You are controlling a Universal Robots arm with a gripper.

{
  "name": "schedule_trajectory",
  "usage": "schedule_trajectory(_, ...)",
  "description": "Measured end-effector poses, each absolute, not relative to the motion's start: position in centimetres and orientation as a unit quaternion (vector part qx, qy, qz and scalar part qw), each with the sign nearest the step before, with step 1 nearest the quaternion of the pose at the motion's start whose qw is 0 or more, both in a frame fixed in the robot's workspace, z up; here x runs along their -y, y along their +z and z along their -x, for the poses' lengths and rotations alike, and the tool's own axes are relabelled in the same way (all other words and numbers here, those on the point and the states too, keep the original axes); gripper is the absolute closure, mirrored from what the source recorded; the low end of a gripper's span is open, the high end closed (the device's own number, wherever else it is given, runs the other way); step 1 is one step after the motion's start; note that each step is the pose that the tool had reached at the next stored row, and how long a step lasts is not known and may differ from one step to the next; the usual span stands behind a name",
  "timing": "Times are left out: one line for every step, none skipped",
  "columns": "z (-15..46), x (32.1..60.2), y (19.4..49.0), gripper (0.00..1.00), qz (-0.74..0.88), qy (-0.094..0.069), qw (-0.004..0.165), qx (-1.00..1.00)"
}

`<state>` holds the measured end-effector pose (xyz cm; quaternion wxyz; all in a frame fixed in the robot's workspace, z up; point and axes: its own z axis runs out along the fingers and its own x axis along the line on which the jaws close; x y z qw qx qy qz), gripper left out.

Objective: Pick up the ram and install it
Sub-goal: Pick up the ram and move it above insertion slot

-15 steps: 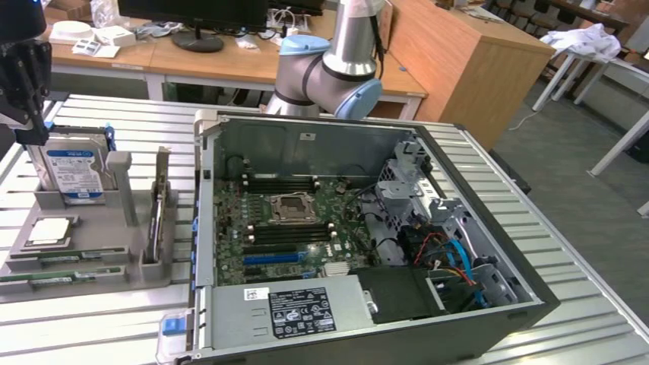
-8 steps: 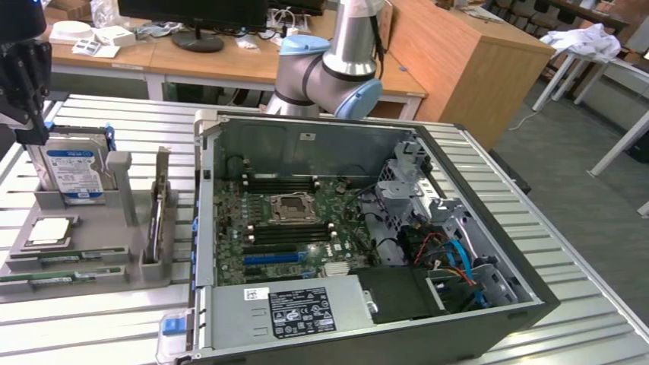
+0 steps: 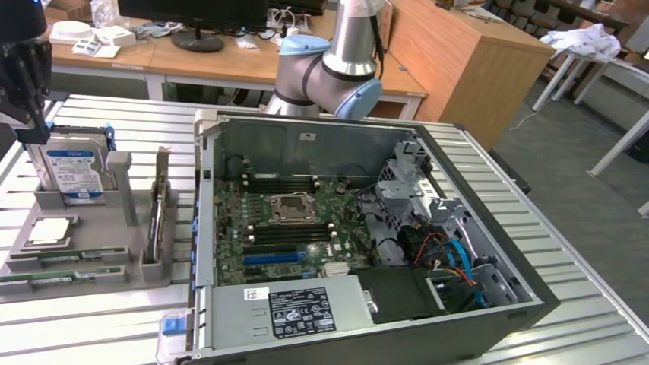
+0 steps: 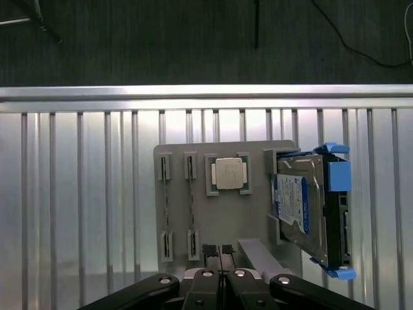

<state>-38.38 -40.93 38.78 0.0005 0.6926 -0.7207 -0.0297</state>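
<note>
Two rams stand on edge in slots of the grey holder tray [image 4: 258,148]: one ram [image 4: 166,206] and a second ram [image 4: 191,205] beside it. In the exterior view they are thin green sticks [image 3: 71,259] at the tray's near end. My gripper [image 4: 219,250] hangs above the tray with its black fingers pressed together and nothing between them. It appears at the exterior view's left [image 3: 29,125], over the middle of the tray. The open computer case [image 3: 507,251] shows the motherboard [image 3: 294,228] with dark memory slots on both sides of the CPU socket [image 3: 291,205].
The tray also holds a silver CPU [image 4: 229,173] and an upright hard drive [image 4: 303,206] in a blue bracket. Tray and case rest on a slatted metal table [image 4: 77,194]. The arm's base [image 3: 324,76] stands behind the case. Cables and a drive cage fill the case's right side.
</note>
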Motion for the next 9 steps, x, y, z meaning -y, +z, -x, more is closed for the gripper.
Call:
schedule_trajectory(38.38,40.94,38.77,0.89,-0.693,-0.03,0.0,0.721)
schedule_trajectory(38.38,40.94,38.77,0.89,-0.693,-0.03,0.001,0.721)
schedule_trajectory(38.39,40.94,38.73,0.89,-0.693,-0.03,0.0,0.721)
schedule_trajectory(38.38,40.94,38.7,0.89,-0.693,-0.03,0.0,0.721)
schedule_trajectory(38.38,40.94,38.66,0.89,-0.693,-0.03,0.0,0.721)
schedule_trajectory(38.39,40.94,38.63,0.89,-0.693,-0.03,0.0,0.721)
schedule_trajectory(38.38,40.94,38.59,0.89,-0.693,-0.03,0.0,0.721)
schedule_trajectory(38.38,40.94,38.56,0.89,-0.693,-0.03,0.0,0.721)
schedule_trajectory(38.38,40.94,38.56,0.89,-0.693,-0.03,0.0,0.721)
